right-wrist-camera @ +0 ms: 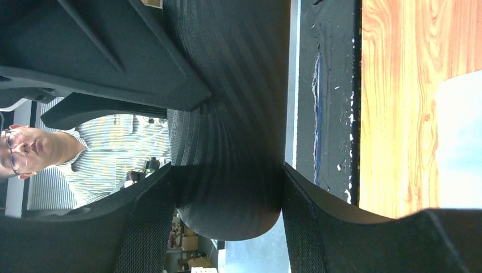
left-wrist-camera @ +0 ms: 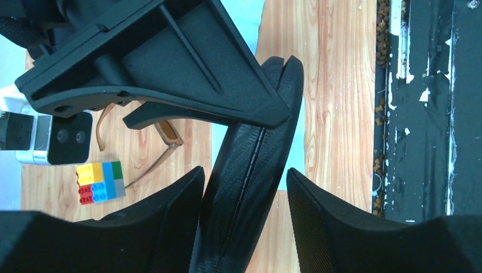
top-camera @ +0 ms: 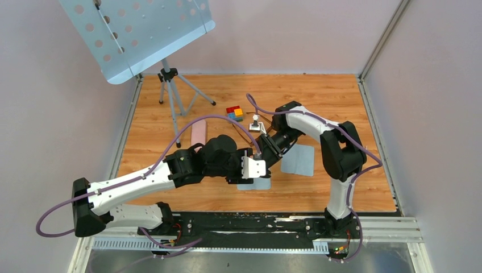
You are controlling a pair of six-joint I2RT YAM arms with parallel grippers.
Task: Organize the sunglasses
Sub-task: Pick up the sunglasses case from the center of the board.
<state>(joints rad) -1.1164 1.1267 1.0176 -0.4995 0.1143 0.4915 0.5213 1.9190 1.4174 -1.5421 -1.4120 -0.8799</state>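
**Colleague:** Where are the sunglasses, and what is holding what?

**Operator:** The sunglasses (left-wrist-camera: pixel 169 135) lie loose on the wooden table (top-camera: pixel 341 102), their temple arms seemingly unfolded. They sit just beside the toy blocks (left-wrist-camera: pixel 101 182), at about twelve o'clock from where my two arms meet mid-table. Nothing touches them. My right gripper (right-wrist-camera: pixel 227 165) is clamped across the black case (left-wrist-camera: pixel 256 148), whose shell fills the whole gap between its fingers. My left gripper (left-wrist-camera: pixel 244 170) brackets the same case from nine o'clock with its jaws partly apart. I cannot tell whether its pads are pressing on the case.

**Colleague:** What could go wrong from here?

**Operator:** As I judge it, the case looks closed along its seam and needs opening. If my left fingers land on that seam, they would squeeze it tighter. The shell is curved, so a pull could make it slip free and drop toward the glasses. With both arms crowded together, a careless move could also knock the wrists into each other.

**Colleague:** What is the count?

**Operator:** One pair of sunglasses, one black case and one pink case (top-camera: pixel 199 132) at ten o'clock. There are two pale blue cloths (top-camera: pixel 298 160), one cluster of blocks and one music stand (top-camera: pixel 136 34) at eleven.
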